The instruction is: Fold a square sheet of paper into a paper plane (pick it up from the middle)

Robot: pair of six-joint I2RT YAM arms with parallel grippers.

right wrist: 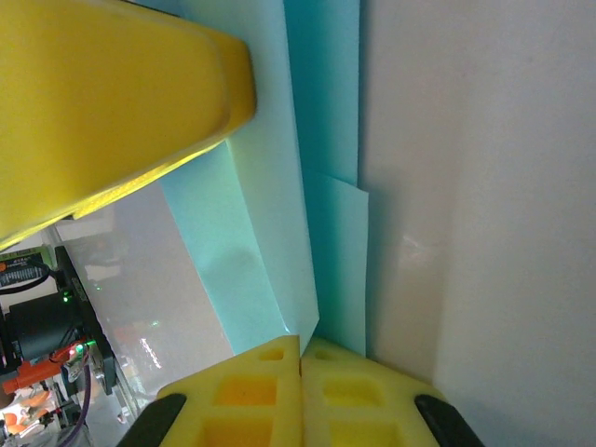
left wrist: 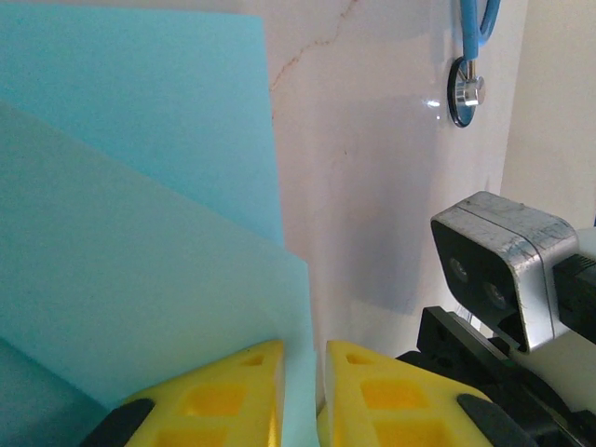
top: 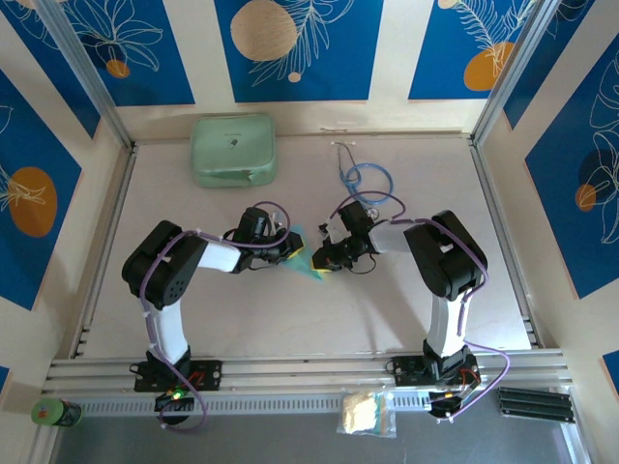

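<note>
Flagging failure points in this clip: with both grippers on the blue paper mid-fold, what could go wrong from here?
1. The right gripper pinches the thin paper, the left gripper is part open around its edge; pulling apart once both pinch could tear it.
2. The right gripper holds only the edge of the folded layers, so the paper may slip out.
3. The stethoscope lies close beyond the right gripper and could snag.

Paper (left wrist: 140, 186): thin, matt, smooth, crisp creases. Tabletop (left wrist: 372, 186): pale, faintly veined, slight sheen. Left gripper fingers (left wrist: 391, 372): yellow, matt, probably moulded plastic. Stethoscope head (left wrist: 466, 91): polished metal; tube (left wrist: 470, 23) glossy.
</note>
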